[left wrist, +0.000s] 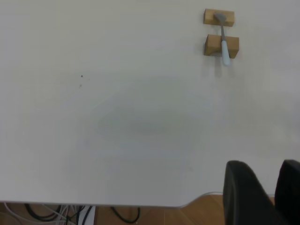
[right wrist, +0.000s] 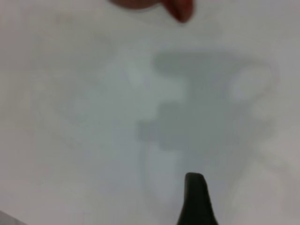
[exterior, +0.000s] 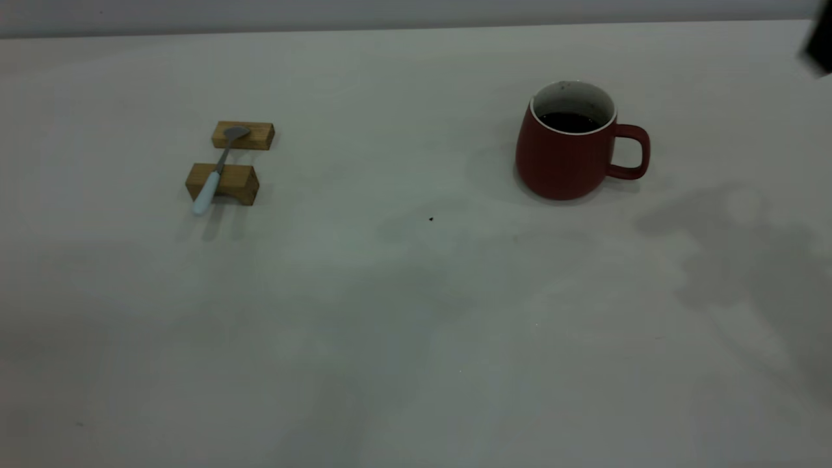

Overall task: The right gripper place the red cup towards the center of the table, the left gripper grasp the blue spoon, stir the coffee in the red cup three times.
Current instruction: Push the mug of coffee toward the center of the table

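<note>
Red cup upright on the table, right of centre, handle facing right, coffee inside. Blue spoon bridging two wooden blocks at the left — untouched. Left gripper near the table's edge, fingers apart, holding nothing. Right gripper above the table beside the cup — spread or closed, cannot tell.

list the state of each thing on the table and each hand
red cup: upright, coffee inside, ungrasped
blue spoon: lying across two wooden blocks
left hand: open, off the spoon
right hand: empty, off the cup
</note>
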Available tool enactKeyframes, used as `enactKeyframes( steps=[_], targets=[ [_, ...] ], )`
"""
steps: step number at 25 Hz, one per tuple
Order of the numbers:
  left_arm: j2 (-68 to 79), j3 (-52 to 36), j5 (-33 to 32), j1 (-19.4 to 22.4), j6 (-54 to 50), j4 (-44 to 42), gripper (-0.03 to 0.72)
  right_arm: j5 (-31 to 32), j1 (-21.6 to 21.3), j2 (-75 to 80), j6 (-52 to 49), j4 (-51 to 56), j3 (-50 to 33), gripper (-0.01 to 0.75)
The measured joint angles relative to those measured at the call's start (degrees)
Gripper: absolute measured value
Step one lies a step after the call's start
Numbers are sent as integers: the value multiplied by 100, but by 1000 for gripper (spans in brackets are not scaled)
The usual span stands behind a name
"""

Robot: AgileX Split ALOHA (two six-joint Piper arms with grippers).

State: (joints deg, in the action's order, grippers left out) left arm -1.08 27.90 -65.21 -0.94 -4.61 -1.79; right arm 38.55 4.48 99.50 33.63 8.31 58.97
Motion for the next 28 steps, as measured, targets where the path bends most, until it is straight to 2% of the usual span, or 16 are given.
enactKeyframes(
  steps=[6,12,20,28],
  targets=[
    [0,0,1,0,0,0,237,-52,-8,1840,1973,391,1308,582],
    [0,0,1,0,0,0,237,-203,-212,3009,4222,934,2347,582],
    [0,0,1,0,0,0,237,-265,-220,3327,6782,2496,2503,582],
    [0,0,1,0,0,0,237,-298,-211,3624,7755,3361,2505,575]
  ],
)
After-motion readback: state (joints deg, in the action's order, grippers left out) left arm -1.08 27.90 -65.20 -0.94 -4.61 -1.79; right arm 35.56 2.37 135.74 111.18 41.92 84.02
